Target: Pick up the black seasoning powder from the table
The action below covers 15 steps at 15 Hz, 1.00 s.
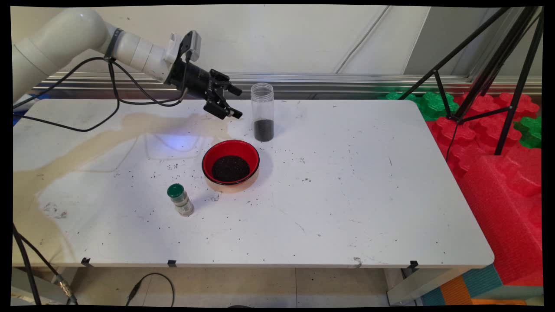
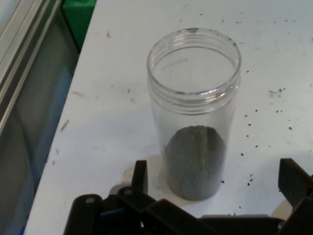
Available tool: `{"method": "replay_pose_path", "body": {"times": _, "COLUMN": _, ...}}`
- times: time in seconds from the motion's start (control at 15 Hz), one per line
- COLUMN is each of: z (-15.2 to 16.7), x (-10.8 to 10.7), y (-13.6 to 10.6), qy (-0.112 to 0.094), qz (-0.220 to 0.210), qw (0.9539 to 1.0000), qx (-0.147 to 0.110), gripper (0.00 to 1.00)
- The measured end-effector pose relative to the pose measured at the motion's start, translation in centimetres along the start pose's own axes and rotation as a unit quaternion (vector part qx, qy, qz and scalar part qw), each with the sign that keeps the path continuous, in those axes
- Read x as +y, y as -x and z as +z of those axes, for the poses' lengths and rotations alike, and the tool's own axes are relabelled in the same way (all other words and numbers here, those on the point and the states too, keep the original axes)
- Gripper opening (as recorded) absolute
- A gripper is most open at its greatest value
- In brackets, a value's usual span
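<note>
Near the back of the white bench [image 1: 329, 208], a tall clear jar [image 1: 262, 112] is seen standing upright with no lid on it. Some dark grains are held in the bottom of the jar, and the rest of it is see-through. Just to the left of the jar, the black claw [image 1: 235, 102] is held up in the air, tipped toward the jar but not touching it. Its two fingers [image 2: 140, 175] are spread wide apart, and nothing is held between them. From the hand view, the jar [image 2: 194, 112] is seen right in front of the claw [image 2: 215, 178], between the lines of the two fingers. A red bowl [image 1: 230, 164] is set closer to the front, near the jar, and dark grains are piled inside it. A small bottle with a green cap [image 1: 180, 199] is placed to the left of the bowl, toward the front edge. Tiny dark specks are scattered over the bench around the bowl and the jar. Red and green foam blocks [image 1: 498, 147] are stacked off to the right of the bench, and black tripod legs [image 1: 490, 73] are seen above them.
</note>
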Motion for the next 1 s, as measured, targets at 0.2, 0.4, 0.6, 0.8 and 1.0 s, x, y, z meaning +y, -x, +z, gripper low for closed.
{"method": "replay_pose_path", "body": {"times": 0.2, "z": 1.0, "x": -0.4, "y": 0.5, "qy": 0.017, "qz": 0.016, "qw": 0.9997, "qx": 0.010, "gripper": 1.00}}
{"method": "replay_pose_path", "body": {"times": 0.4, "z": 1.7, "x": -0.7, "y": 0.9, "qy": 0.028, "qz": 0.031, "qw": 0.9990, "qx": 0.019, "gripper": 1.00}}
{"method": "replay_pose_path", "body": {"times": 0.6, "z": 2.4, "x": -0.9, "y": 1.3, "qy": 0.036, "qz": 0.042, "qw": 0.9981, "qx": 0.027, "gripper": 1.00}}
{"method": "replay_pose_path", "body": {"times": 0.8, "z": 3.3, "x": -1.3, "y": 1.6, "qy": 0.044, "qz": 0.054, "qw": 0.9968, "qx": 0.039, "gripper": 1.00}}
{"method": "replay_pose_path", "body": {"times": 1.0, "z": 4.1, "x": -1.6, "y": 1.9, "qy": 0.044, "qz": 0.061, "qw": 0.9961, "qx": 0.047, "gripper": 1.00}}
